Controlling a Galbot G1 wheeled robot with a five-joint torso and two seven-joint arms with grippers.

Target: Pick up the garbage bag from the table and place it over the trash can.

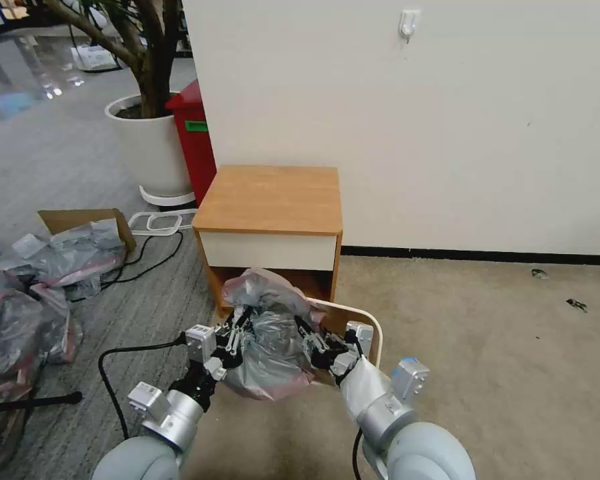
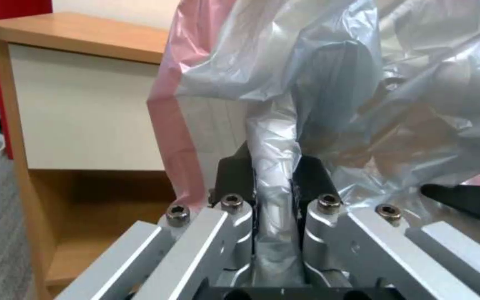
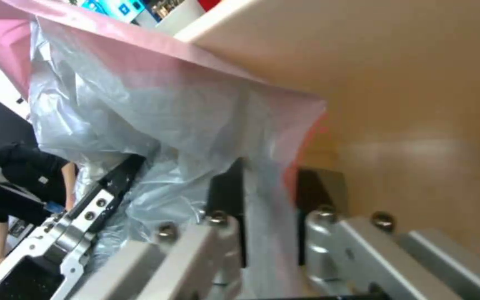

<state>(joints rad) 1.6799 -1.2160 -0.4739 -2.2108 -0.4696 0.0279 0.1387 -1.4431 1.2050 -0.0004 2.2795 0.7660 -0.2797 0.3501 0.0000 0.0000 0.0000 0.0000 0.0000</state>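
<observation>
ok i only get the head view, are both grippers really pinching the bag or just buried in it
Observer: The left wrist view shows the left gripper shut on a bunched grey fold of the garbage bag.
Operator: and the right one
Observer: The right gripper is shut on a fold too, just below the bag's pink edge.
Operator: how close is that to the bin
Observer: Close. The trash can wall is right beside that gripper's fingers, and the pink edge lies against it.
</observation>
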